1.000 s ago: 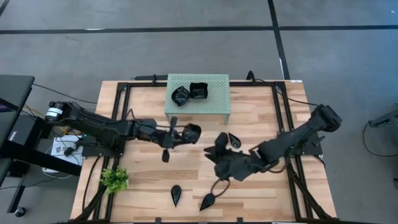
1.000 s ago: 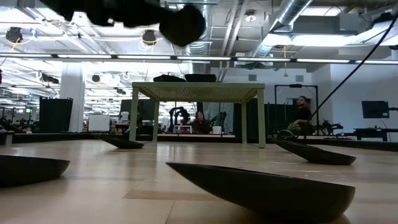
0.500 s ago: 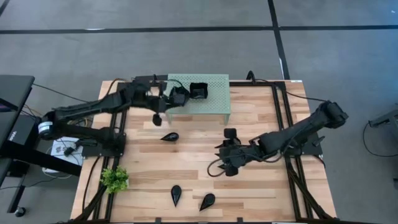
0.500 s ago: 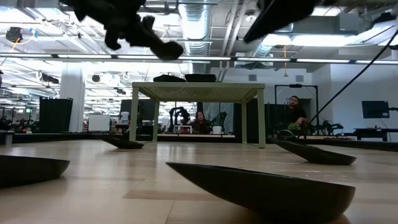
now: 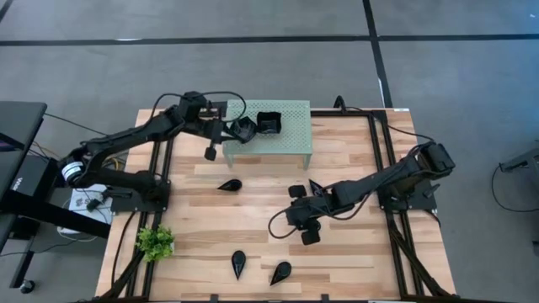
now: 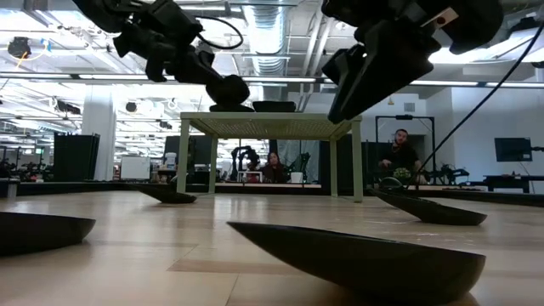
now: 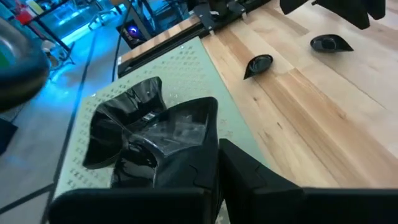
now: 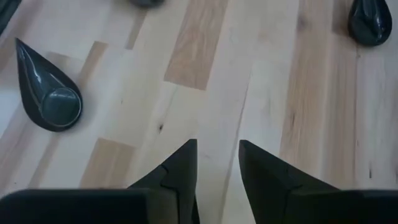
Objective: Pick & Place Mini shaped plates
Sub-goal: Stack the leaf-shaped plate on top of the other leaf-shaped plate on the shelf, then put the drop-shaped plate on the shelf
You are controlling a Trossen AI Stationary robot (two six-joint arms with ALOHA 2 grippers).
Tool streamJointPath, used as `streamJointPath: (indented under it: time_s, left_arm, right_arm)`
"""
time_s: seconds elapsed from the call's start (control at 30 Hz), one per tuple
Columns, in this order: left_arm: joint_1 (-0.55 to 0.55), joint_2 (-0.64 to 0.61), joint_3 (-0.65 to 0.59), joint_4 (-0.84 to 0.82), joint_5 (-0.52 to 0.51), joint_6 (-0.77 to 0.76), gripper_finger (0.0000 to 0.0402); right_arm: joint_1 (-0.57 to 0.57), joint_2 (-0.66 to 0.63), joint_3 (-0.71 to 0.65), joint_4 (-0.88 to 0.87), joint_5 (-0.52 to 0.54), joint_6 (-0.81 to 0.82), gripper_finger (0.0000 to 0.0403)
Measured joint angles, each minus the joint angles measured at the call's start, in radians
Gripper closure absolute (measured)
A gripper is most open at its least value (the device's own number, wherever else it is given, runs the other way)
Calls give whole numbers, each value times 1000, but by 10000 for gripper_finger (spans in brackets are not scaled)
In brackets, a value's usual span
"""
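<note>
Two mini shaped plates (image 5: 257,125) rest on the mint-green rack (image 5: 286,143); four teardrop plates lie on the bench (image 5: 354,252): one left of centre (image 5: 228,184), two near the front edge (image 5: 238,263) and one largely hidden under the right arm. Judged well short of complete. Left gripper (image 5: 229,129) is at the rack, jaws pinching the rim of a wavy glossy black dish (image 7: 149,134). Right gripper (image 8: 217,163) hovers over bare bench, jaws parted, empty.

Wood table (image 5: 354,252); rack (image 5: 290,139), plant (image 5: 155,242), approx. 7 plates (image 5: 229,184).
</note>
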Motion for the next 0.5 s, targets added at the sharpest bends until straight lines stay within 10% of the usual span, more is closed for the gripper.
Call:
streamJointPath:
  time_s: [0.5]
  left_arm:
    - [-108, -37, 0, 75, -152, -20, 305]
  right_arm:
    - [1, -1, 0, 9, -3, 2, 289]
